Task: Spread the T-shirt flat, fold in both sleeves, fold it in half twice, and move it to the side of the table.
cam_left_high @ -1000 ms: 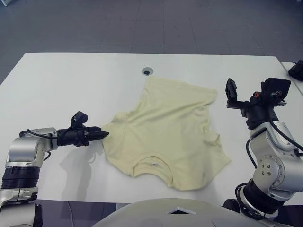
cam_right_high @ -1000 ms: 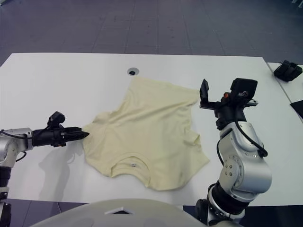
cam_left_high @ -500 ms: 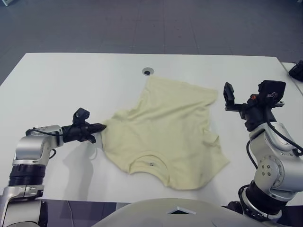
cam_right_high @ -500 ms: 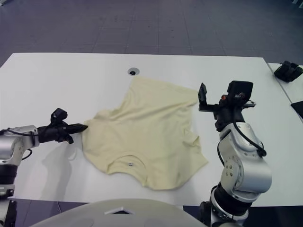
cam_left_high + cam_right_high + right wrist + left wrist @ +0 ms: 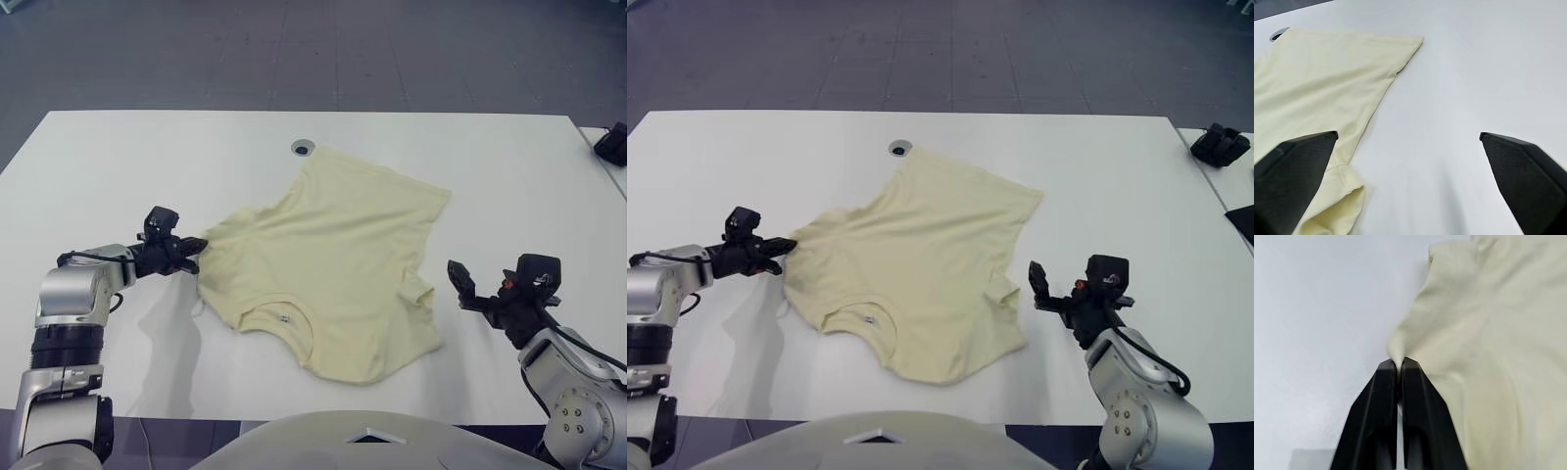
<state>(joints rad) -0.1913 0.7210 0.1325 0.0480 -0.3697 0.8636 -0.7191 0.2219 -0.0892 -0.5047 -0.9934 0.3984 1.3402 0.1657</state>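
Spread step, one sleeve gripped.
Left end effector point(image 5: 1399, 363) pinched the T-shirt point(image 5: 333, 264) sleeve tip; right end effector point(image 5: 1408, 136) gaped wide, empty. It should take the bunched sleeve, then tension evenly.

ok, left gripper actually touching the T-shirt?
Touching. The left wrist view shows the left gripper shut on a pinch of the T-shirt edge, with cloth bunched at its tips.

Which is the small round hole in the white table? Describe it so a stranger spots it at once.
Start from the wide white table, then find the pale yellow cloth T-shirt lying crumpled near its middle. Just beside the shirt's far corner, toward the table's far edge, sits the small round grey-rimmed hole. It is the only round, dark-centred mark on the bare tabletop.
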